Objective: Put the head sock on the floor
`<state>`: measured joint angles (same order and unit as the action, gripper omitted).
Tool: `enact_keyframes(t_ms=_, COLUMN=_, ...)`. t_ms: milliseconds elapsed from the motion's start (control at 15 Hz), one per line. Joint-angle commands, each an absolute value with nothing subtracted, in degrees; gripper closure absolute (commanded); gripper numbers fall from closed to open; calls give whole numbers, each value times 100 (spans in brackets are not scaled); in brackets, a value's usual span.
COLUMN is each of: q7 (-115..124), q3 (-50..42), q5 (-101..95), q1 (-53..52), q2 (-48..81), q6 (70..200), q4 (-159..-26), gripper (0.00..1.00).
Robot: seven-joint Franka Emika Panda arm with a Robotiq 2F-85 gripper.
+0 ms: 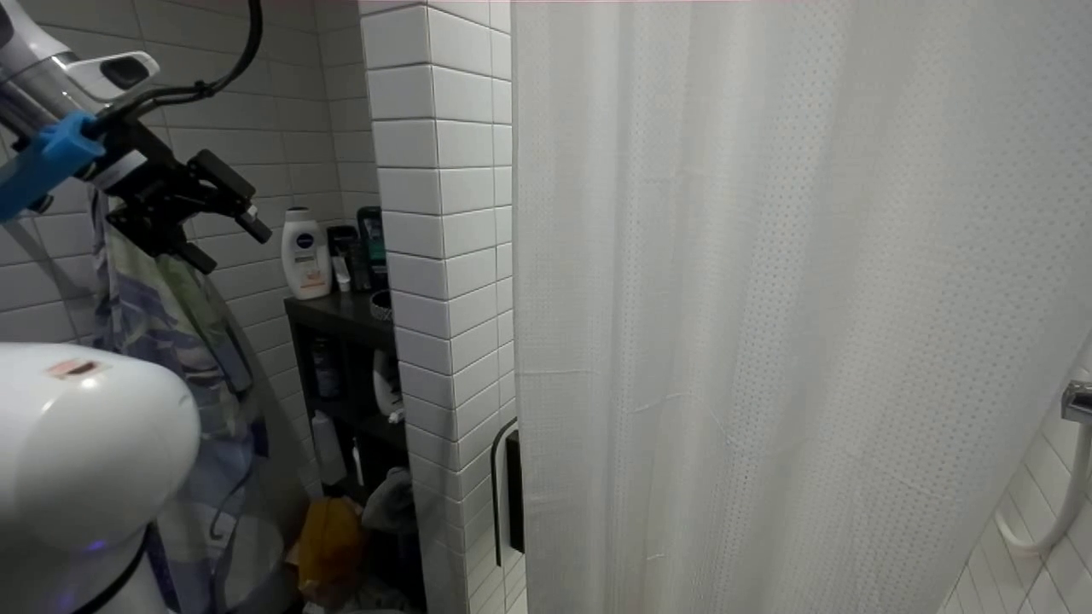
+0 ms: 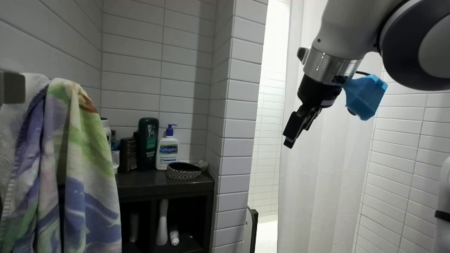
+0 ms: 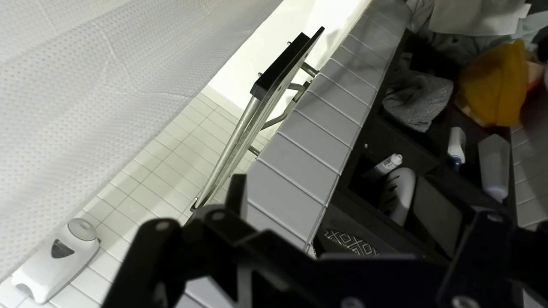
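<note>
The head sock is a black-and-white patterned fabric band. It stands as an open ring on top of the dark shelf in both exterior views (image 1: 381, 305) (image 2: 183, 172). In the wrist view, part of the head sock (image 3: 351, 242) shows above the gripper's dark body; the rest is hidden. My gripper shows in both exterior views (image 1: 229, 242) (image 2: 289, 140), in the air above shelf height and apart from the head sock. Its fingers are spread and empty. In the wrist view, the gripper (image 3: 359, 205) fills the lower edge. A pale strip of floor (image 2: 266, 236) shows beside the curtain.
Several bottles, including a white pump bottle (image 2: 168, 153) and a green bottle (image 2: 147, 144), stand behind the head sock on the dark shelf (image 2: 165, 188). A tiled pillar (image 1: 444, 256) separates the shelf from the shower curtain (image 1: 768, 298). A colourful towel (image 2: 70, 168) hangs beside the shelf.
</note>
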<state>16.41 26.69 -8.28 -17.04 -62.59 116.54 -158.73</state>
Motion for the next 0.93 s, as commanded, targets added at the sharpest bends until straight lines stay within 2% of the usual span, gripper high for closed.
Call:
enact_keyframes(t_ms=0, q7=1632, q3=2676, q5=-819, q1=-1693, q2=-6259, q6=11648, q4=-15864, gripper=0)
enact_keyframes(t_ms=400, q7=2527, q3=3039, q5=-917, q1=-846, q2=-5391, q6=11205, q4=-15542, gripper=0)
enact_keyframes(t_ms=867, q7=3144, q3=2498, q5=-1149, q1=382, q2=-4484, q6=11085, q4=-15502, gripper=0)
